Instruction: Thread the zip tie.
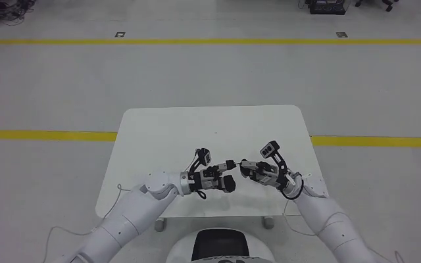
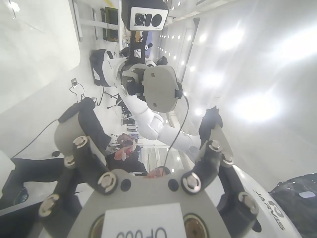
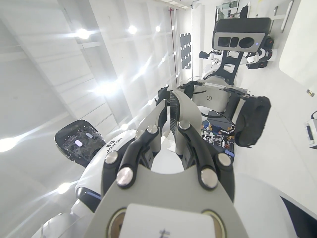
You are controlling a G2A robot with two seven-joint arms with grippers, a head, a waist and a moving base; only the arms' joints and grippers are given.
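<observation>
Nearest my lens, the left gripper [image 2: 147, 110] is released, jaws wide apart. The table [image 1: 164, 131] lies mid-frame in the top view, and both grippers meet above its lower centre. The right gripper [image 3: 168, 100] is clenched, apparently on the zip tie [image 1: 234, 162]. That is a thin dark strip between the two at lower centre, too small for me to be sure. I'd expect it to be light, slick and springy. I'd hold it close behind the tail tip so it can't flex away from the head's slot.
</observation>
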